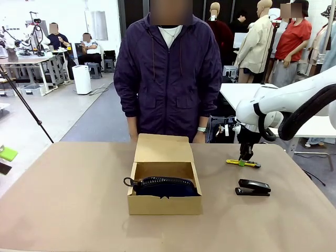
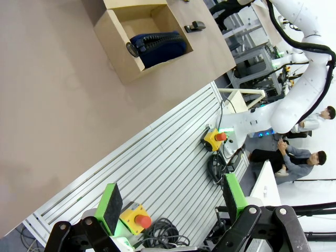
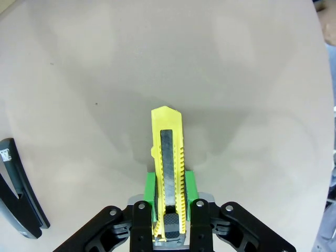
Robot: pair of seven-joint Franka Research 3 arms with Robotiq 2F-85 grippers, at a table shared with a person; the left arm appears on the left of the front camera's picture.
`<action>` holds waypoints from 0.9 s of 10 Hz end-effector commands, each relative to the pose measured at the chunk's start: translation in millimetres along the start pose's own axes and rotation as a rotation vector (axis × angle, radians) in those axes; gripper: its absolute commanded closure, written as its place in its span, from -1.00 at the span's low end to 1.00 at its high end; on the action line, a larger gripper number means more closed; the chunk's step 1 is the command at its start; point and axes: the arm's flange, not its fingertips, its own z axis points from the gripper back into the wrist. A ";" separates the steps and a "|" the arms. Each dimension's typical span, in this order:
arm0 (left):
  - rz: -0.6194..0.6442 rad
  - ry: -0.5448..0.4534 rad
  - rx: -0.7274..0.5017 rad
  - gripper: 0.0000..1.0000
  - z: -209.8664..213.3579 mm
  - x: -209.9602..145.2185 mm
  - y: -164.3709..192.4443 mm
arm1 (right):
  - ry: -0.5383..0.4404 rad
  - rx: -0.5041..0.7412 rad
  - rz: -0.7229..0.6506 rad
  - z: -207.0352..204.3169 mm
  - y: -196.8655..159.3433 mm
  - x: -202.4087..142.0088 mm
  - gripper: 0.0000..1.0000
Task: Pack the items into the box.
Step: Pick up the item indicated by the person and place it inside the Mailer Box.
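the right jaws pinch the yellow knife (image 1: 243,163) on the worktop (image 1: 68,199), right of the box (image 1: 164,205); the left jaws stand spread. pickup is in hand; next, lift it across to join the pouch (image 1: 165,186) inside.

Front camera across table (image 1: 63,210); left wrist high, box (image 1: 164,203) shared; right wrist close-in.
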 end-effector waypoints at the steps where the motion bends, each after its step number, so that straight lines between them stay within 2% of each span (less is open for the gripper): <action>1: -0.015 -0.001 0.000 -1.00 1.4 -2.5 2.6 | -0.022 0.001 0.016 -9.3 10.3 -9.3 1.00; 3: -0.015 -0.001 0.000 -1.00 1.4 -2.5 2.6 | -0.011 -0.009 0.056 30.7 9.6 -7.5 1.00; 5: -0.015 -0.001 0.000 -1.00 1.4 -2.5 2.6 | 0.005 0.007 0.056 97.7 16.8 -11.6 1.00; 7: -0.015 -0.001 0.000 -1.00 1.4 -2.5 2.6 | 0.000 0.038 0.047 144.7 39.6 -15.2 1.00; 9: -0.015 -0.001 0.000 -1.00 1.4 -2.5 2.6 | -0.020 0.046 0.034 171.6 79.9 -19.4 1.00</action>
